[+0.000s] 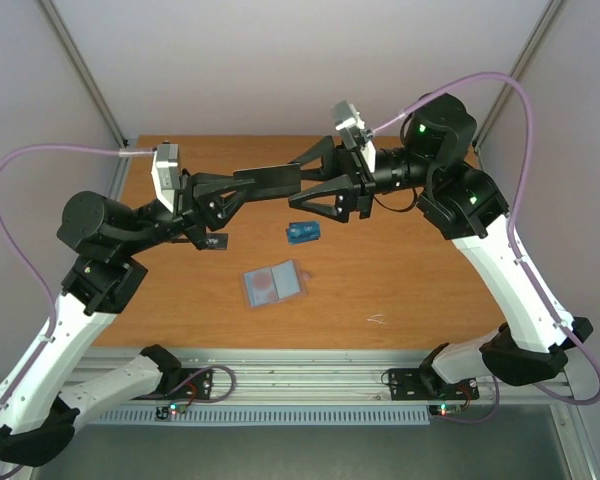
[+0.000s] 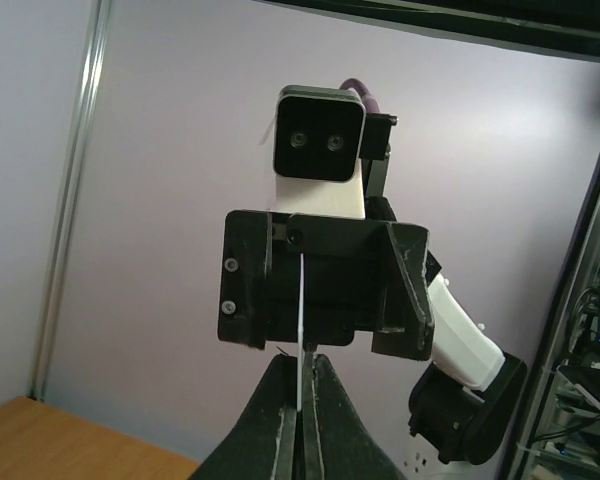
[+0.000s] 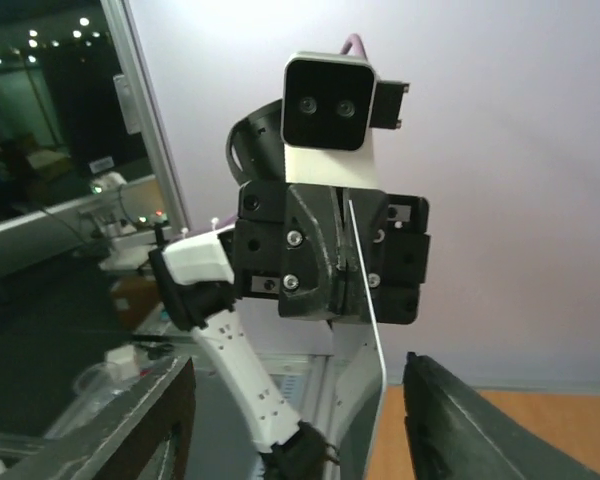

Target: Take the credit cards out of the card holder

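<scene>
Top external: handover step, judged. Clamped thin dark rectangular card (image 1: 270,184) mid-air in left pincer (image 1: 238,190); right pincer (image 1: 300,186) wide astride it. Lay on wooden counter (image 1: 410,280): bright blue card (image 1: 302,232), open light-blue card holder (image 1: 273,284). Next called for closing right, releasing left.

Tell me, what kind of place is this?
Probably a robot lab's test booth: a left arm and right arm mounted at a wooden table, a metal frame post with plain walls around, and looping purple cables.
</scene>
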Controlling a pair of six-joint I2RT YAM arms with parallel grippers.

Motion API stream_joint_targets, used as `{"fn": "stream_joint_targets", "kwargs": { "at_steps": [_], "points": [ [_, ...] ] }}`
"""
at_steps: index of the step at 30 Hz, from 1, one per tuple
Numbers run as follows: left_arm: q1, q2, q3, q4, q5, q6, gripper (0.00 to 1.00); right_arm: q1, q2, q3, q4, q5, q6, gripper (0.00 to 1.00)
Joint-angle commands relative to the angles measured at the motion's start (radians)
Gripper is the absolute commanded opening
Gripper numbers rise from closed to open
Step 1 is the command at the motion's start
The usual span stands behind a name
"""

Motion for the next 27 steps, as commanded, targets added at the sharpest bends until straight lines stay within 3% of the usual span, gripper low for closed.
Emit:
{"fn": "stream_joint_targets", "kwargs": {
  "at_steps": [1, 5, 9, 11, 12, 14, 16, 17, 19, 24, 27],
  "points": [
    [0.003, -0.006, 0.023, 0.07, 0.029, -0.059, 0.0, 0.024, 0.023, 0.053, -0.065, -0.003, -0.057, 0.46],
    [0.003, -0.009, 0.025, 0.066, 0.035, -0.053, 0.0, 0.025, 0.027, 0.052, -0.144, 0.028, -0.114, 0.03],
    [0.014, -0.028, 0.001, 0.005, -0.019, -0.021, 0.04, 0.024, 0.009, 0.054, -0.21, 0.059, -0.181, 0.01],
    [0.038, -0.051, -0.028, -0.088, -0.061, 0.041, 0.44, 0.024, 0.011, 0.075, -0.33, 0.142, -0.288, 0.01],
    [0.054, -0.064, -0.043, -0.147, -0.059, 0.085, 0.57, 0.023, 0.024, 0.1, -0.422, 0.198, -0.347, 0.01],
    [0.08, -0.095, -0.059, -0.283, 0.032, 0.259, 0.68, 0.025, 0.092, 0.197, -0.72, 0.32, -0.483, 0.01],
    [0.088, -0.118, -0.043, -0.491, 0.095, 0.556, 0.76, 0.032, 0.193, 0.343, -0.987, 0.472, -0.569, 0.01],
    [0.091, -0.121, -0.029, -0.585, 0.072, 0.636, 0.78, 0.048, 0.21, 0.367, -1.03, 0.606, -0.583, 0.01],
    [0.094, -0.109, 0.001, -0.756, 0.016, 0.764, 0.8, 0.102, 0.159, 0.251, -1.01, 0.727, -0.647, 0.01],
    [0.094, -0.017, 0.111, -1.078, 0.067, 1.01, 0.75, 0.206, 0.171, 0.252, -1.045, 0.787, -0.706, 0.01],
    [0.094, 0.016, 0.117, -1.139, 0.154, 1.039, 0.61, 0.266, 0.191, 0.262, -1.056, 0.825, -0.713, 0.01]
  ]
}}
